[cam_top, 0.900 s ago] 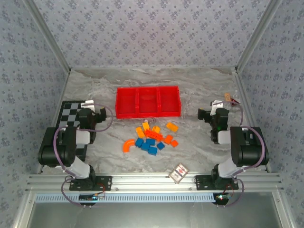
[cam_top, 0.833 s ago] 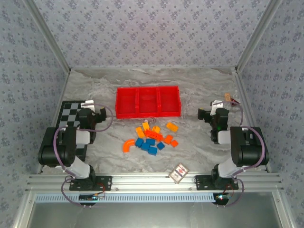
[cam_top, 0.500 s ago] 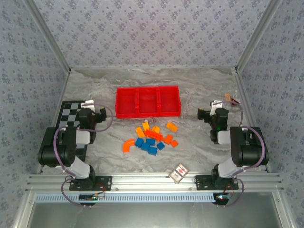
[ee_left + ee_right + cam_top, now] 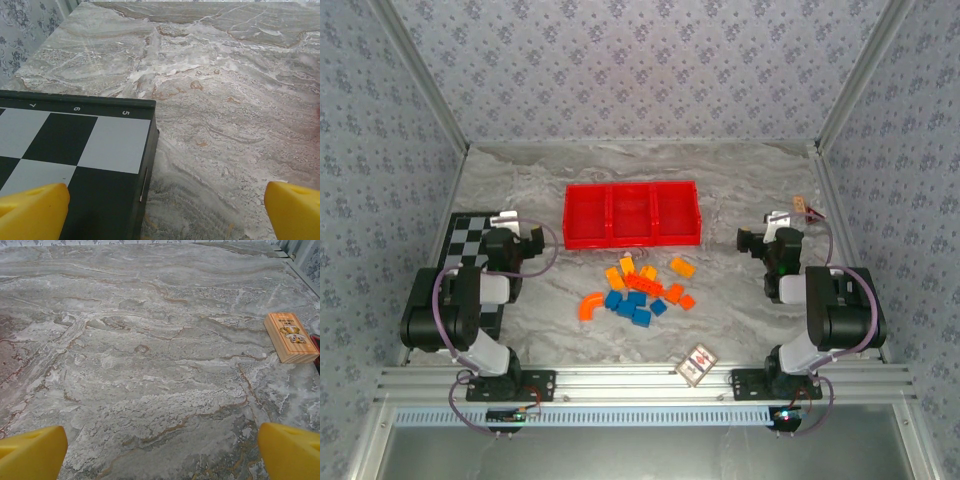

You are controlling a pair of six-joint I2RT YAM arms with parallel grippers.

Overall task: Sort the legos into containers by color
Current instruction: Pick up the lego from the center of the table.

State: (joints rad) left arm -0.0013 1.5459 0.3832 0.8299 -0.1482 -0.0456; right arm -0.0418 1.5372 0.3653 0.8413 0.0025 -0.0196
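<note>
The legos lie in a loose heap at the table's middle: blue, orange-red and yellow-orange bricks, with a curved orange arch piece at the heap's left. Behind them sits the red tray whose three side-by-side compartments are the containers. My left gripper rests at the left, over the checkerboard's edge, open with nothing between its yellow fingertips. Off to the right of the heap, my right gripper is open over bare marble, its yellow fingertips wide apart.
A black-and-white checkerboard lies under the left arm, its corner in the left wrist view. A small wooden block lies at the far right. A patterned red-and-white card sits near the front rail. Patterned walls enclose the table.
</note>
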